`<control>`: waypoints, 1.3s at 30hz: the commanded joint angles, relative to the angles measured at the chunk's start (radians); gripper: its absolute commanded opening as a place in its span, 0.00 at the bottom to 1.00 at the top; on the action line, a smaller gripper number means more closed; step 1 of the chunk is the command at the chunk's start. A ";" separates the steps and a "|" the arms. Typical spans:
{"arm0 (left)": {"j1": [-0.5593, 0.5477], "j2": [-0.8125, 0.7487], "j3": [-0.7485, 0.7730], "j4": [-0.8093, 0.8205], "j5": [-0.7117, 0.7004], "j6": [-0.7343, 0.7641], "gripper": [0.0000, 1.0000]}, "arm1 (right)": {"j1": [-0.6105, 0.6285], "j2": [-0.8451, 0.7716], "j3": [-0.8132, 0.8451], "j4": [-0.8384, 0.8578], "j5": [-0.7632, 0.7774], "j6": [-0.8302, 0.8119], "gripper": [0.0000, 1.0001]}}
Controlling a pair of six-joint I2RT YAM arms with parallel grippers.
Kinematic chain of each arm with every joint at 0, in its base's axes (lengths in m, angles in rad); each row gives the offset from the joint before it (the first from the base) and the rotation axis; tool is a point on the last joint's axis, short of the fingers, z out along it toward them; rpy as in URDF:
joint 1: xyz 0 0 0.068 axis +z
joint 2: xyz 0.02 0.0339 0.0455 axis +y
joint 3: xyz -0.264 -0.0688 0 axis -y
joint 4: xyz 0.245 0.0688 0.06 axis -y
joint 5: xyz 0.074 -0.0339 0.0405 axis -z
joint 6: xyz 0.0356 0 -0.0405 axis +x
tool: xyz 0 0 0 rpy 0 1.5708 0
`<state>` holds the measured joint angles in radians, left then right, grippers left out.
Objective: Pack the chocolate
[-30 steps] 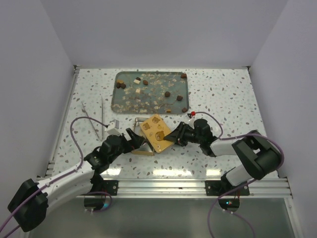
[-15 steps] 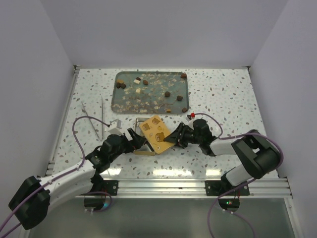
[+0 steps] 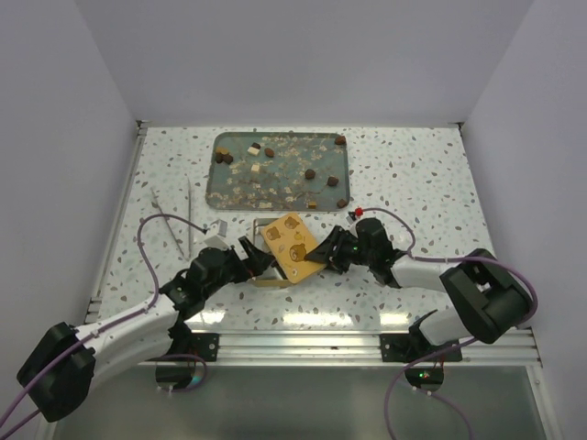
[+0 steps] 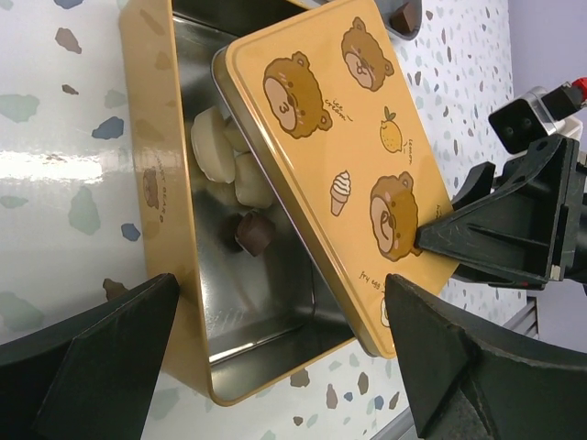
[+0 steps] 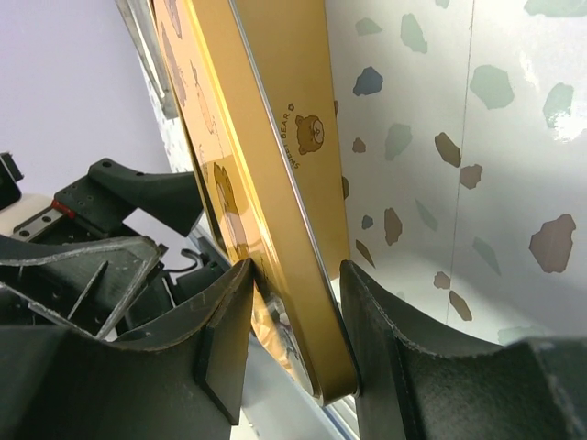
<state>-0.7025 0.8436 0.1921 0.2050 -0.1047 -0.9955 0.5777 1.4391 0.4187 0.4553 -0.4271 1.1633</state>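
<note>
The left gripper (image 4: 282, 284) is spread wide and holds nothing; the open tin (image 4: 151, 137) lies just ahead, between its fingers. Inside the tin, under the tilted lid (image 4: 330, 147), sit chocolate pieces (image 4: 249, 231), one dark and several white. The right gripper (image 5: 296, 266) has its fingers against both faces of the lid's edge; whether it pinches or merely brackets the lid cannot be told. More pieces lie well beyond both grippers on the tray (image 3: 216, 188).

Judgement: the pieces are light, rigid, smooth and easily scuffed or crushed; take each across opposite sides with a light squeeze.

Only the left wrist view shows the tin's contents, and only the top view shows the whole tray; the right wrist view shows no chocolate
</note>
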 commanded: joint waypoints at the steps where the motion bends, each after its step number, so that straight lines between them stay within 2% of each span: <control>1: -0.006 0.017 0.001 0.114 0.037 -0.020 1.00 | 0.011 -0.011 0.023 -0.098 0.086 -0.007 0.45; 21: -0.063 0.164 0.046 0.235 0.066 -0.026 1.00 | 0.080 0.103 0.055 -0.145 0.096 0.029 0.48; 39: -0.072 0.187 0.079 0.206 0.057 -0.006 1.00 | 0.126 0.138 0.144 -0.190 0.139 0.016 0.54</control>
<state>-0.7605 1.0313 0.2226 0.3408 -0.0860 -1.0019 0.6720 1.5459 0.5381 0.3553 -0.3447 1.2079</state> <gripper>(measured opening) 0.999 0.543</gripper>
